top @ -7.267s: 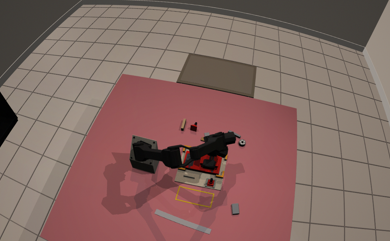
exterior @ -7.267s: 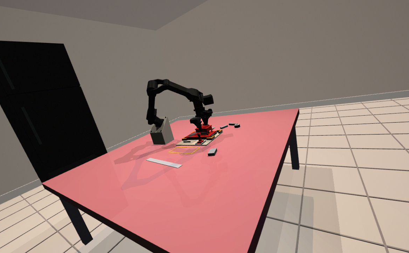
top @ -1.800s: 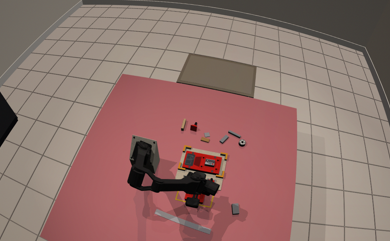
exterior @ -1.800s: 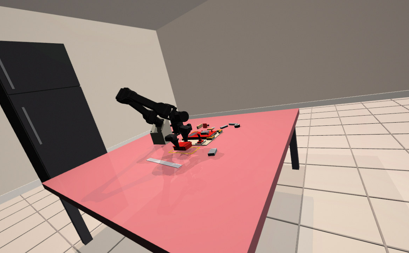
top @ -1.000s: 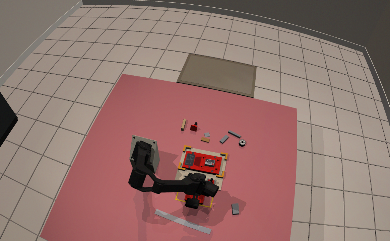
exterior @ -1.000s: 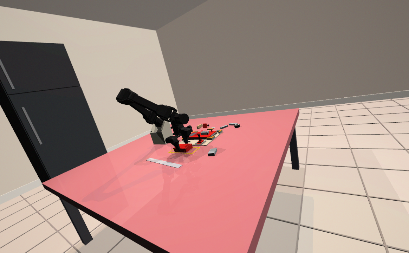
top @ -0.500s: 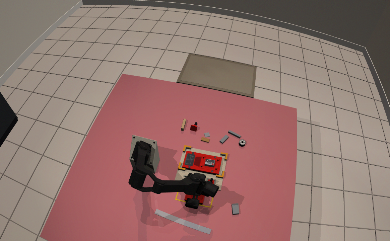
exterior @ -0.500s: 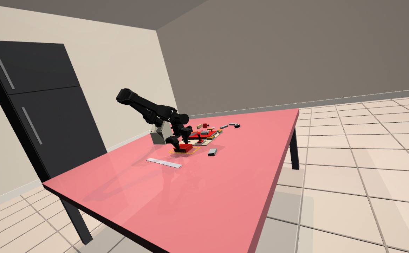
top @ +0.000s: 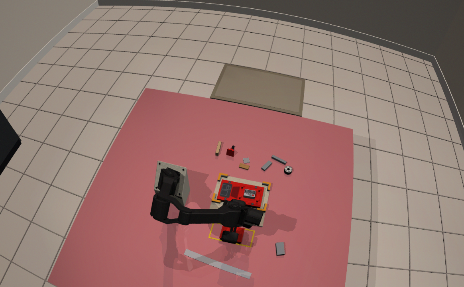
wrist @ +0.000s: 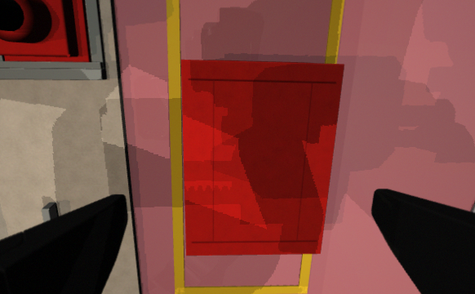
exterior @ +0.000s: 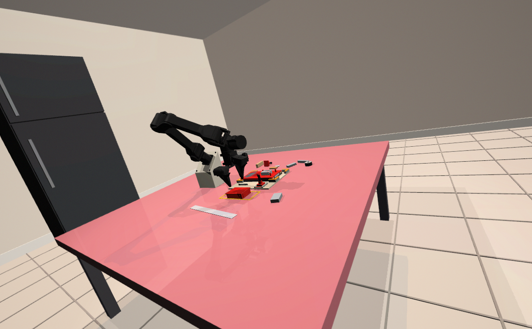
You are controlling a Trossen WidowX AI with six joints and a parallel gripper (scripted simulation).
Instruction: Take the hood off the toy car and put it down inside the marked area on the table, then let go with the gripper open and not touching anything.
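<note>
The red hood (top: 240,236) (exterior: 239,192) (wrist: 221,163) lies flat on the table at the yellow outline of the marked area (top: 252,238) (exterior: 255,195) (wrist: 176,163). In the wrist view it overlaps part of the outline's right line; whether it truly crosses that line cannot be told. My gripper (exterior: 236,182) (wrist: 253,204) is open and empty, above the hood, with a visible gap between each finger and the hood's sides. In the top view the arm hides part of the hood. The red toy car (top: 236,191) (exterior: 251,176) sits between orange corner brackets.
A beige board (wrist: 86,163) carries a red part with a black knob (wrist: 37,45) beside the marked area. A grey block (top: 280,248) (exterior: 276,197) and a pale strip (top: 217,263) (exterior: 213,211) lie nearby. Several small parts and a wheel (top: 288,170) lie behind the car.
</note>
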